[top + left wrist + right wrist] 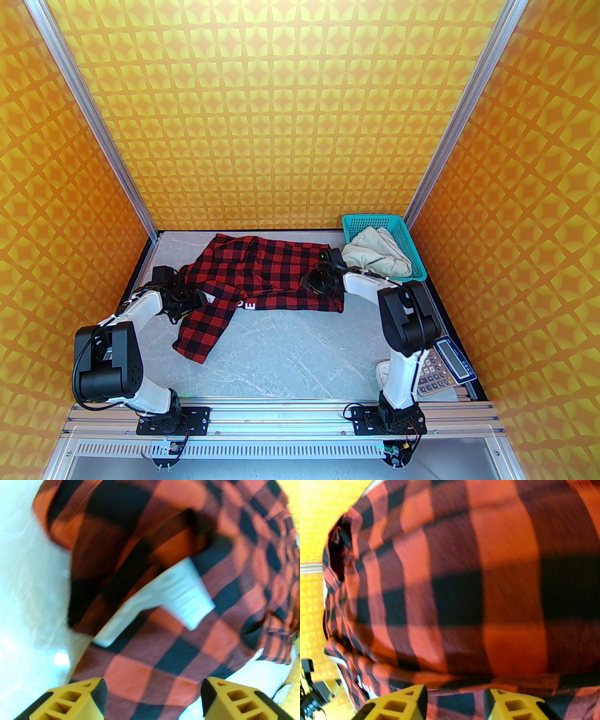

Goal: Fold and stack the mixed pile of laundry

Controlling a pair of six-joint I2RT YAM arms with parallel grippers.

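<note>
The left hand [153,688] is spread wide, its fingers clear of the cloth and nothing pinched between them. It is low over the left end of the red-and-black checked shirt [262,272], just where the sleeve [201,333] leaves the body. That sleeve is the nearest part of the garment and runs on a slant toward the near left of the tabletop [304,356]. In the left wrist view a white patch [164,597] lies on the checks straight ahead of the fingers.

The right hand [455,698] is a little farther back, over the right end of the shirt. It is parted less widely. Checked cloth shows across the gap, but I can make out no pinch on it.

The shirt's body lies with its long axis running left to right across the far half of the tabletop. It is rumpled rather than flat, and each hand is at one end of it. Any fold would therefore seem to turn on that left-right line. The loose sleeve falls to the left arm, which is much the nearer.

Farthest back, in the far right corner, is the teal basket [370,218]. In it are the cream trousers [377,258], bunched up and spilling a little over its left rim toward the shirt. The right arm is the closer one to them. Judging by this, nothing is yet folded or stacked.
</note>
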